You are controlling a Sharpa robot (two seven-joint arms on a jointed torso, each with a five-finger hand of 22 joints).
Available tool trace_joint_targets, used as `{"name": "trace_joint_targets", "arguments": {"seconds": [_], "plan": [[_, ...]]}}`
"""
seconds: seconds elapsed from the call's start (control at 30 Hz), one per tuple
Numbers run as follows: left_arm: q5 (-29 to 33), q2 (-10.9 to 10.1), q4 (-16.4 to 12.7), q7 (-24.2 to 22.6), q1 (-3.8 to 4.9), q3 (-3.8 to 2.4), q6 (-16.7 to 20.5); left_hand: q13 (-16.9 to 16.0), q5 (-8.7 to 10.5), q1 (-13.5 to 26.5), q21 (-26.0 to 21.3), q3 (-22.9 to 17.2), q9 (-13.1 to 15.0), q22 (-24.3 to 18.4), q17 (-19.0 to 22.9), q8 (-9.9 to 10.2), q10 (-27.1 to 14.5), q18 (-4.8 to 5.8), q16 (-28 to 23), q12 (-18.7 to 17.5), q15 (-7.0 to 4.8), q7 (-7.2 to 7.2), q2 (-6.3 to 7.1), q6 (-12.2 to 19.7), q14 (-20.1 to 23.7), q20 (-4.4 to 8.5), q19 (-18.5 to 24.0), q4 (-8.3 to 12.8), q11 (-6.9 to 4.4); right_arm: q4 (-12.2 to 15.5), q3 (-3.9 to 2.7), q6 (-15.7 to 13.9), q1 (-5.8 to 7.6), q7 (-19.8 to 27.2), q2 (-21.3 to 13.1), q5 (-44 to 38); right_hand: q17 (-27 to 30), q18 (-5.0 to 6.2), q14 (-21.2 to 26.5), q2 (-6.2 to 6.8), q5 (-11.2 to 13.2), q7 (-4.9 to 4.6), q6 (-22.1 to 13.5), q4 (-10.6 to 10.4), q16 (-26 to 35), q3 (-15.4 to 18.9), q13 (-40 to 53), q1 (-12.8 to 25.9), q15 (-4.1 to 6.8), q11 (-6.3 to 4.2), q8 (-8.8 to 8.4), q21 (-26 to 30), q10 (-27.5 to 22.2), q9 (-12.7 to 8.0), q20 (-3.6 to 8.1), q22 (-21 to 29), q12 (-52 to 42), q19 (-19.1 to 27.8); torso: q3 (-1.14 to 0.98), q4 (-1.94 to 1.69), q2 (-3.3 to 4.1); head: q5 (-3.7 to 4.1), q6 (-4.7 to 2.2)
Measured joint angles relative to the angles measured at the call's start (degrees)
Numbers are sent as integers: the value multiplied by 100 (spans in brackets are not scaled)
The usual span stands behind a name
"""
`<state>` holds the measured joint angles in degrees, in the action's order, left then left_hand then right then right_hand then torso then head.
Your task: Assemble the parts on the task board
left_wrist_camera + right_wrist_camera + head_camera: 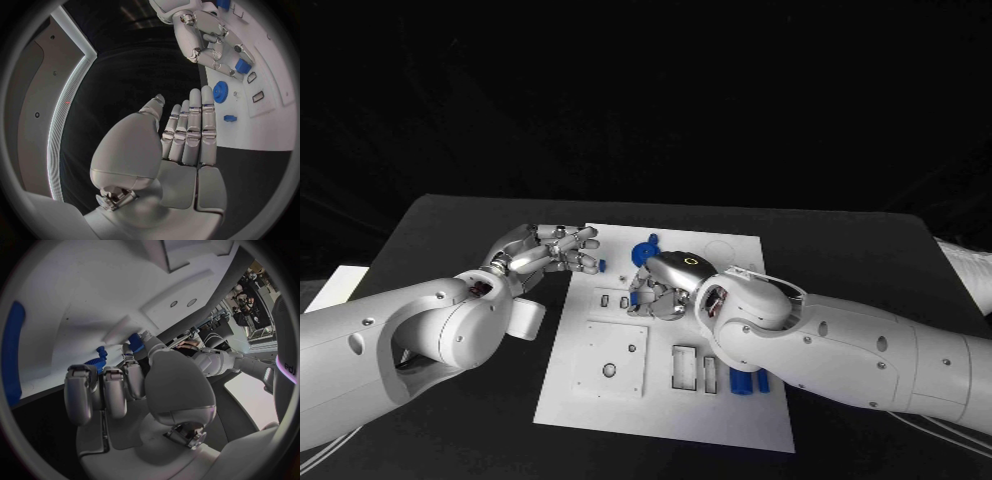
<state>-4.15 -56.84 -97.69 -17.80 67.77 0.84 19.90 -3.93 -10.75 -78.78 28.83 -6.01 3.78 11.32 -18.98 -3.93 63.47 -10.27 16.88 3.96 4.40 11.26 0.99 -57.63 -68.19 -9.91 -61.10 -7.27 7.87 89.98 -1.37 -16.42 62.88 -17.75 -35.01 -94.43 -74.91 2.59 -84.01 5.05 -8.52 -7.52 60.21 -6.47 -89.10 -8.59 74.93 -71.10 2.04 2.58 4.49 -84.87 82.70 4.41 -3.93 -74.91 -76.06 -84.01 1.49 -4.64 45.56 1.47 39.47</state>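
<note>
From where I sit, the biggest worry is the task board point(733, 420) itself: it lies flat and loose on the black tabletop point(459, 225), and if my right robot hand point(661, 290) pushes sideways while seating a part, I judge the whole plate could skid and throw off every slot. The board is a long white plate with rectangular cut-outs and a raised square block point(615, 358) near its front corner.

Next risk is the right robot hand, which sits low over the board's middle with its fingers curled down around something blue; I cannot tell for sure whether it is pinching that piece or only resting on it, so a lift could drop it.

My left robot hand point(548, 250) hovers at the board's left edge, fingers straight and held side by side, holding nothing. In its wrist view it stands close to the blue gear point(221, 91); a careless sweep might knock it.

Smallest things last: the blue peg point(230, 118) lies on the board near the gear, and two blue cylinders point(753, 382) lie by the slots at the board's near right, round enough to roll off if bumped
</note>
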Motion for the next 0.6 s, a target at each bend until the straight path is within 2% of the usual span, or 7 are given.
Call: {"name": "trace_joint_targets", "arguments": {"seconds": [0.17,0.3,0.37,0.53,0.6], "plan": [[3,0,0,0,1,0,0,0,0,0,0,0,0,0,0,0,0,0,0,0,0,0,0,0,0,0,0,0,0,5,6,-33,-7,-17,3,-18,0,0,8,61,87,-15,-56,-60,0,60,0,15,-15,20,1,15,-61,-15,0,0,56,0,-2,1,0,5,-3],[5,1,0,0,1,0,-1,0,0,0,0,0,0,0,0,0,0,0,0,0,0,0,0,0,0,0,0,0,0,16,10,-79,-13,-34,4,-29,0,0,0,99,305,-24,-88,-169,0,162,0,53,-41,40,1,38,-81,-23,-41,0,69,0,-3,1,1,10,-4],[6,3,2,0,1,0,-2,0,0,0,0,0,0,0,0,0,0,1,0,0,0,0,0,0,0,0,0,0,0,34,12,-141,-18,-37,-2,-33,0,0,0,187,418,-18,-99,-272,0,199,0,75,-41,40,2,38,-81,-23,-40,1,97,0,-4,2,1,13,-4],[7,9,11,4,1,0,-5,0,0,0,48,0,0,19,-32,0,-20,0,19,0,-5,0,0,0,-5,-10,11,0,20,144,12,-539,-47,42,-92,-38,1,0,0,335,509,-44,-166,-548,22,311,0,28,-41,62,2,61,-102,-37,-40,-3,101,0,-7,2,1,25,-13],[0,11,22,20,1,0,-5,-5,0,0,169,0,0,75,-125,0,16,0,155,0,-58,0,0,0,-171,31,-57,0,-16,203,11,-754,-56,185,-172,-9,1,0,3,390,509,-70,-290,-652,22,349,0,-27,-72,91,-23,94,-132,-56,-45,-4,127,0,-7,2,0,26,-17]]}}
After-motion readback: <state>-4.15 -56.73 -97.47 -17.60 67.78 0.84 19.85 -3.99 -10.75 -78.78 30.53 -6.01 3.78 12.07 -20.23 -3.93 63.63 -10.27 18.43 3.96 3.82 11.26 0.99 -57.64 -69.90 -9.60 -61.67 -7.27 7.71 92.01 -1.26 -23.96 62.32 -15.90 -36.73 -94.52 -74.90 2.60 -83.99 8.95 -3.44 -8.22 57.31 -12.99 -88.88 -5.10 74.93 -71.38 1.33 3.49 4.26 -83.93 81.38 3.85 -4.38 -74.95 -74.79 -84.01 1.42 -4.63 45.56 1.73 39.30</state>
